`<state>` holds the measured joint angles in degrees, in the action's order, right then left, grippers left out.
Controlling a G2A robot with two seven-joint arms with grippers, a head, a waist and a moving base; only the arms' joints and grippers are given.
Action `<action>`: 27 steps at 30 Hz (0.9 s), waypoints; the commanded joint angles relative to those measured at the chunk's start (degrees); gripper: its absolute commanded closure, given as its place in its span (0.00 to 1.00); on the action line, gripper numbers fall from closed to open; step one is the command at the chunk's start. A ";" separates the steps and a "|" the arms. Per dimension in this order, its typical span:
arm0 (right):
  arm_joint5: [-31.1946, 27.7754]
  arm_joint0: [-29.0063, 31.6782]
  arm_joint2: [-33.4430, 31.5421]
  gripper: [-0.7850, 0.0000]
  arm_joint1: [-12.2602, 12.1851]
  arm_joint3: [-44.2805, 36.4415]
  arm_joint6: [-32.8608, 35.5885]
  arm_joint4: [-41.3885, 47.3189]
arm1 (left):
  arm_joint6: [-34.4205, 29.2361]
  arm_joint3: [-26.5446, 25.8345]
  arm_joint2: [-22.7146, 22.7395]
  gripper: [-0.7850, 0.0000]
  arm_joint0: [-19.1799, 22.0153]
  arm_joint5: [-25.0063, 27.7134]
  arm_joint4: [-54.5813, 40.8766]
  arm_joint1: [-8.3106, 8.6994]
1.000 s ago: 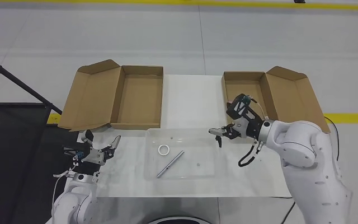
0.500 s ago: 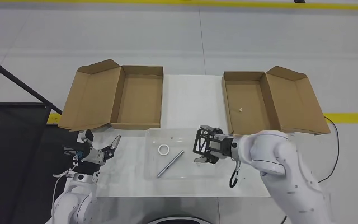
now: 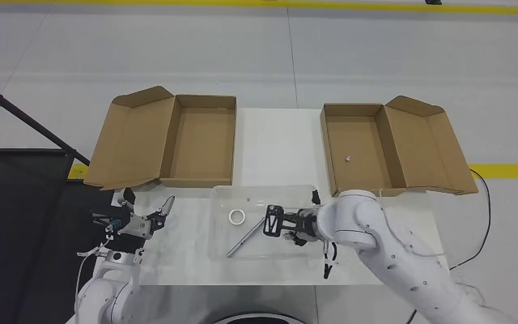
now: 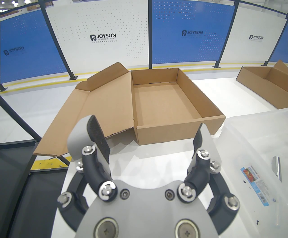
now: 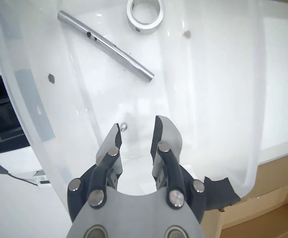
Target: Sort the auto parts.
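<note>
Right claw [image 5: 136,129] sits spread open, low in the clear tray [image 5: 213,101], tiny stud [image 5: 123,126] just beside it, looks lined up for the pinch; rod [image 5: 105,46] and ring [image 5: 145,15] lie farther along

Left gripper [image 4: 147,126], fingers [image 4: 99,135] spread apart, above the white worktop [image 4: 146,162]; an open cardboard box [image 4: 180,133] sits farther off, a clear bin [image 4: 243,119] to its right.

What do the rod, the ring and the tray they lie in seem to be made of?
Rod: likely steel, with a brushed silver sheen and drilled holes.
Ring: probably aluminium or steel, with a bright machined face.
Tray: apparently clear plastic, with see-through glossy walls.
</note>
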<state>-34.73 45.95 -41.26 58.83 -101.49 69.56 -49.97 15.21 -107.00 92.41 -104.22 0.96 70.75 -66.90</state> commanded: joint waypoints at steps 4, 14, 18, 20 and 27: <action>1.83 -3.85 5.12 0.59 -1.25 1.03 1.83 3.50 | 0.00 0.00 0.00 0.00 0.00 0.00 0.00 0.00; 1.63 -6.93 8.06 0.71 -2.52 1.06 1.62 6.89 | 0.00 0.00 0.00 0.00 0.00 0.00 0.00 0.00; 1.84 -6.85 9.07 0.69 -2.04 1.85 0.78 5.98 | 0.00 0.00 0.00 0.00 0.00 0.00 0.00 0.00; 2.14 -6.93 9.70 0.67 -1.69 2.47 0.42 5.51 | 0.00 0.00 0.00 0.00 0.00 0.00 0.00 0.00; 4.49 -7.51 11.07 0.69 -0.57 4.69 0.67 4.65 | 0.00 0.00 0.00 0.00 0.00 0.00 0.00 0.00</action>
<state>-30.43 38.52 -30.29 58.15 -97.00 70.12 -45.37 15.21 -107.00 92.41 -104.22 0.96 70.75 -66.90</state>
